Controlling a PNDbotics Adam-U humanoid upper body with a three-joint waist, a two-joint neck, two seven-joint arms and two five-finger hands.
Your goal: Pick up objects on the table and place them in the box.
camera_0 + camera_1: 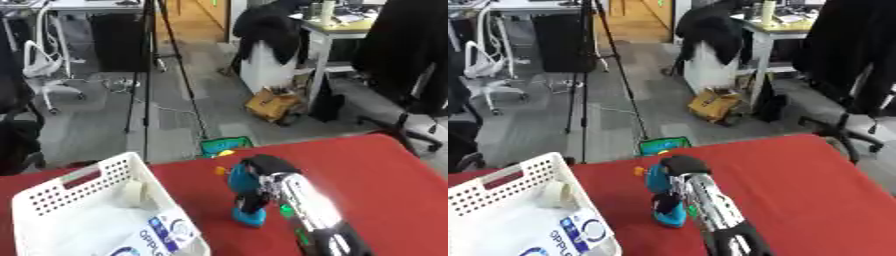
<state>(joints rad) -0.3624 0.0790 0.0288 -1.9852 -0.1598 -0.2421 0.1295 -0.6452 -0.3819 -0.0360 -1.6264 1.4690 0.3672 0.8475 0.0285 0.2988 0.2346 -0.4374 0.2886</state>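
A teal blue object [246, 195], upright with a wider base on the red worktop [376, 175], stands near the middle of the surface, just right of the white perforated box [52, 200]. The right robot hand [262, 172] reaches in from the lower edge along a black and silver arm and covers the top and right side of the teal object, its dark fingers curled around the upper part so that it grips the object; the base looks to be touching the cloth. A small orange piece [220, 170] lies just left of the teal object's top. The box sits at the left end of the worktop, its near corner cut off by the picture's edge, and holds a white roll [133, 192] against its right wall and a white packet with blue print [162, 235]. To the right of the arm the red surface runs bare to the far right corner. Beyond the far edge a green item [224, 145] shows on the floor.
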